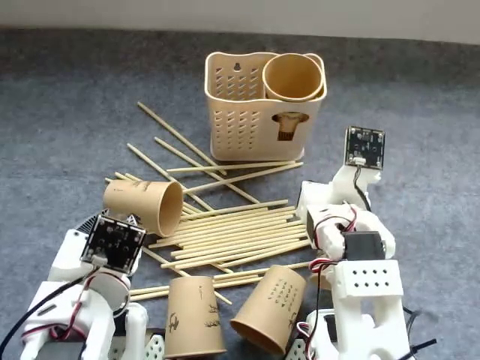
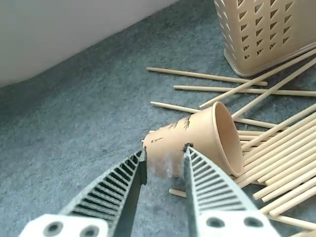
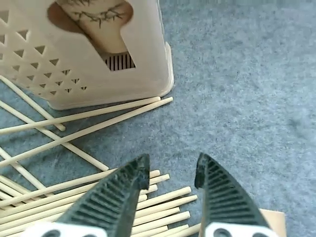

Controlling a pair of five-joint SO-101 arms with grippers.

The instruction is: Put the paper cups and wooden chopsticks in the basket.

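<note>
The beige basket (image 1: 238, 124) stands upright at the far side of the grey mat (image 1: 60, 112), with a paper cup (image 1: 292, 76) upright in its right compartment. Nearer, the wooden chopsticks (image 1: 232, 238) lie in a loose heap between the arms, with a few strays reaching the basket's foot. A tipped cup (image 1: 142, 206), tan with dark sprigs, lies at the heap's left end, mouth to the right. The left gripper (image 2: 165, 160) is spread, its tips short of that cup, on its near side. The right gripper (image 3: 170, 173) hangs spread above the heap's right ends. A third cup (image 1: 193, 315) and a fourth cup (image 1: 270, 307) sit nearest.
</note>
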